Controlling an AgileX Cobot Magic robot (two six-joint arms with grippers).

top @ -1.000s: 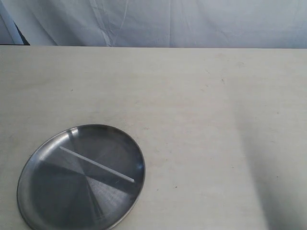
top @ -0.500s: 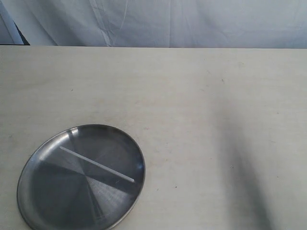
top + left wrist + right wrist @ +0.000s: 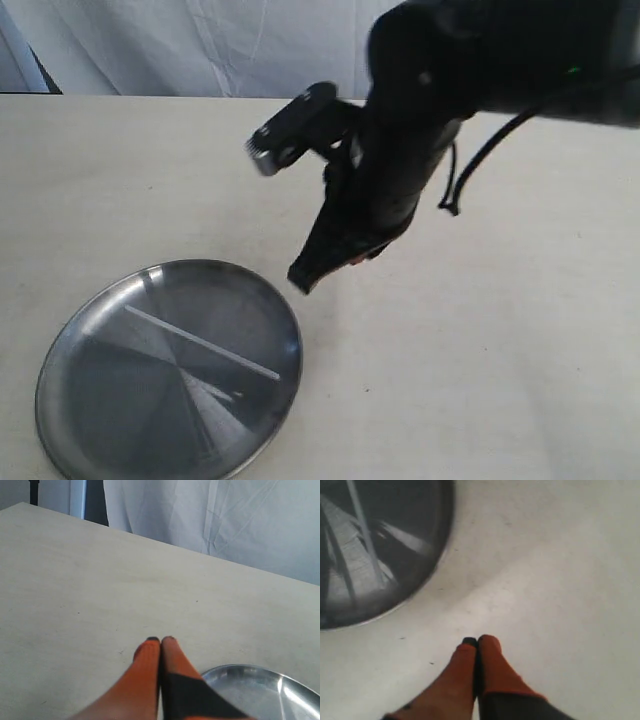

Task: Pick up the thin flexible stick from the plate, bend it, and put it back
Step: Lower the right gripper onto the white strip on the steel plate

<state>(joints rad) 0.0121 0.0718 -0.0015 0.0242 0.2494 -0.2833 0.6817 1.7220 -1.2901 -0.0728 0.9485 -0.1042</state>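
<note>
Approach stage: the stick (image 3: 200,342) lies across the plate (image 3: 100,400) by the bench's (image 3: 480,380) left edge. The right gripper (image 3: 300,280) hovers beside the rim, the left gripper (image 3: 161,640) is nearby, and both are pinched closed and empty. Next: open over the stick.

no readable text, no labels, no brands, no numbers

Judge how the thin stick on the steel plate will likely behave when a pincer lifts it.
The thin flexible stick lies flat on the shiny plate, so it may skid and be hard to get under. It looks very slender and translucent, so probably light and bendy, sagging if held by one end.
</note>
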